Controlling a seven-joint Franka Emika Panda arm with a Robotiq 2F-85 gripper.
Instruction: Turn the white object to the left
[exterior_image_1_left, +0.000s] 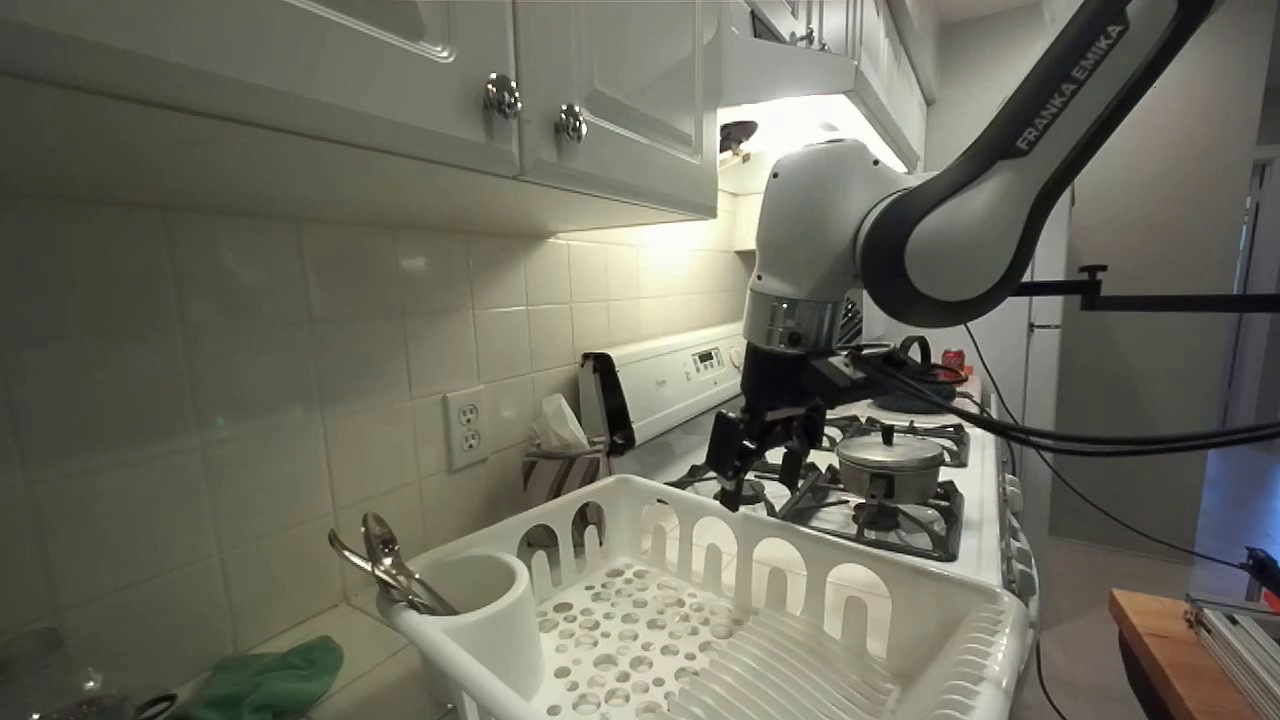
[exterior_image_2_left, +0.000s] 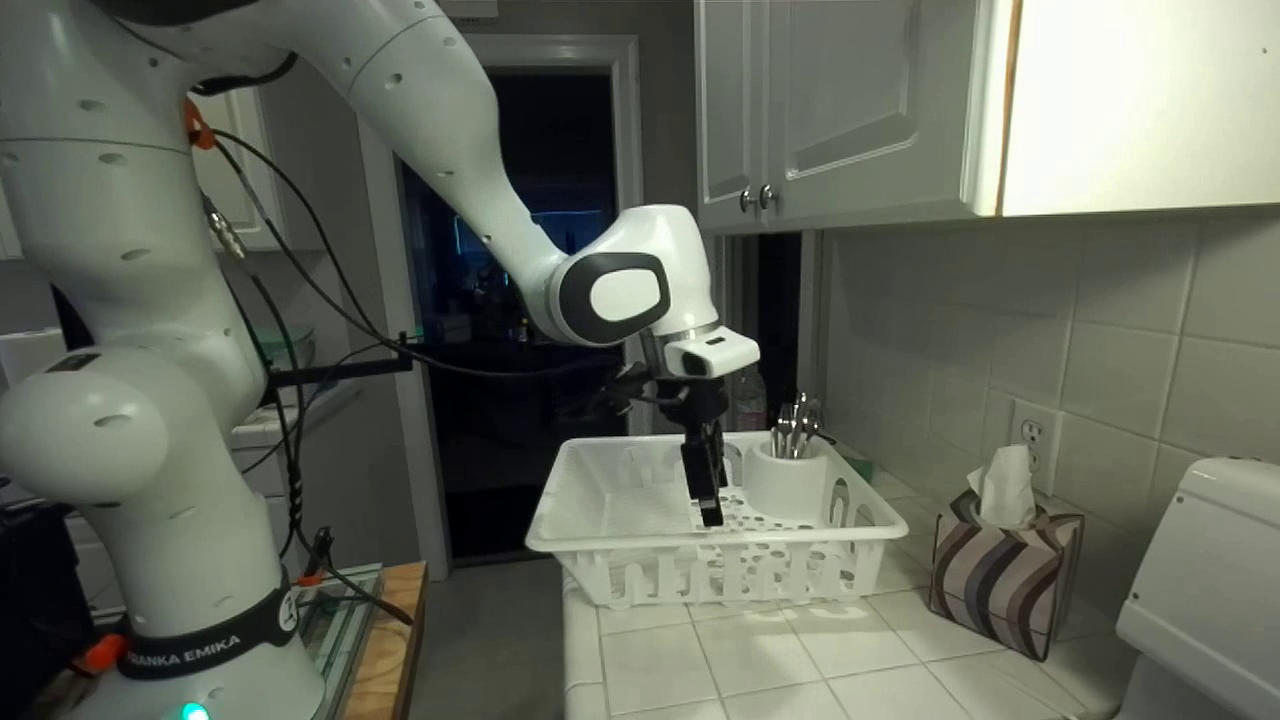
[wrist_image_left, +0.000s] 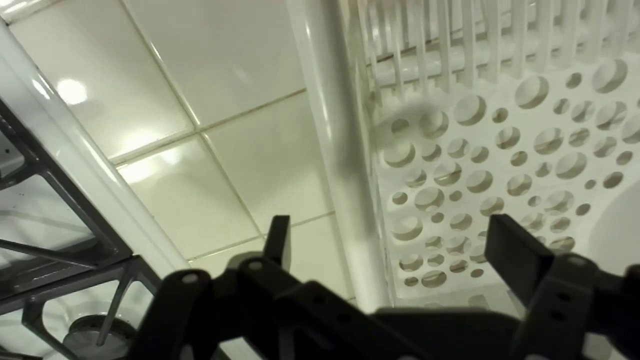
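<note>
The white dish rack stands on the tiled counter and shows in both exterior views (exterior_image_1_left: 930, 610) (exterior_image_2_left: 620, 545). Its round utensil cup (exterior_image_1_left: 495, 620) holds cutlery in the corner by the wall. My gripper (exterior_image_1_left: 762, 485) points down at the rack's stove-side rim; it also shows edge-on in an exterior view (exterior_image_2_left: 712, 515). In the wrist view the gripper (wrist_image_left: 390, 220) is open and empty. The rack's rim (wrist_image_left: 345, 165) runs between the fingers, one over the counter tiles, one over the perforated floor. The fingertips are above the rim; no contact shows.
A white stove with black grates and a lidded pot (exterior_image_1_left: 890, 465) stands beside the counter. A striped tissue box (exterior_image_2_left: 1005, 575) stands by the tiled wall. A green cloth (exterior_image_1_left: 270, 680) lies near the utensil cup. White cabinets (exterior_image_1_left: 620, 90) hang above the counter.
</note>
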